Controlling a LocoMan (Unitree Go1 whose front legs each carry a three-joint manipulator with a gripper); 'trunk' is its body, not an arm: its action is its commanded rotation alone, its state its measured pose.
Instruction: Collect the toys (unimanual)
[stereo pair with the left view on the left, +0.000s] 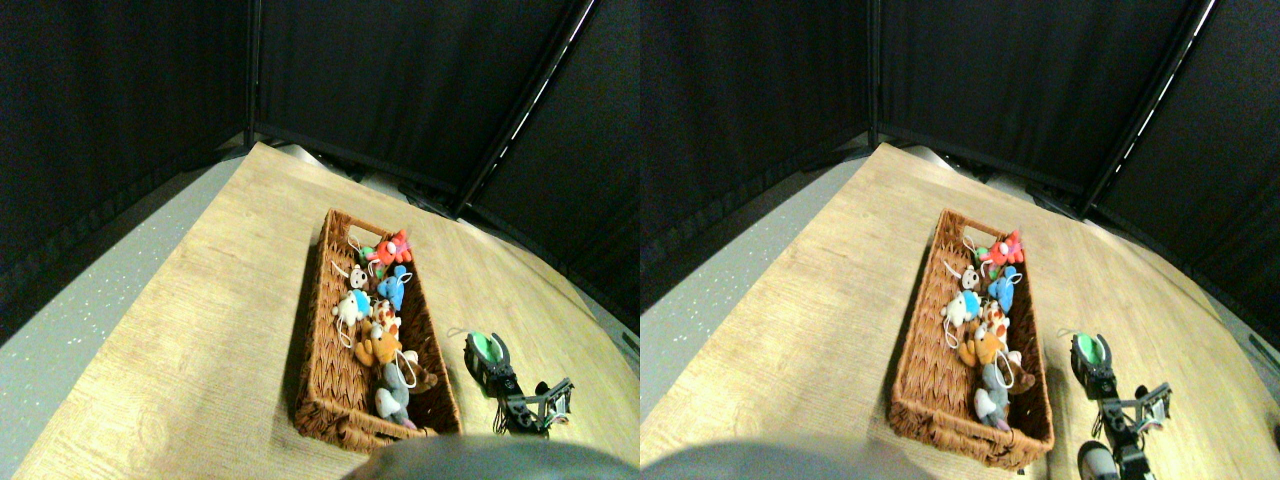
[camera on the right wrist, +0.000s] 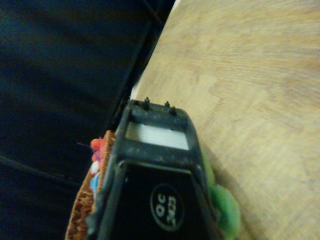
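Observation:
A long brown wicker basket (stereo pair with the left view on the left: 312, 330) lies on the wooden table and holds several toys: a red one (stereo pair with the left view on the left: 392, 248) at the far end, a blue one (stereo pair with the left view on the left: 393, 287), a white one (stereo pair with the left view on the left: 352, 305), an orange-brown one (stereo pair with the left view on the left: 380, 345) and a grey one (stereo pair with the left view on the left: 395, 395) at the near end. To the right of the basket a green toy (stereo pair with the left view on the left: 486, 346) lies low on the table with its white loop trailing left. My right gripper (stereo pair with the left view on the left: 487, 352) has a dark finger on each side of it, shut on it. In the wrist view the green toy (camera on the right wrist: 222, 205) shows beside the jaw frame.
The wooden tabletop (stereo pair with the left view on the left: 200, 330) stretches wide to the left of the basket, with a grey floor strip (stereo pair with the left view on the left: 80, 320) beyond its left edge. Black curtains (stereo pair with the left view on the left: 400, 80) close off the back. The basket corner (camera on the right wrist: 82, 220) shows in the wrist view.

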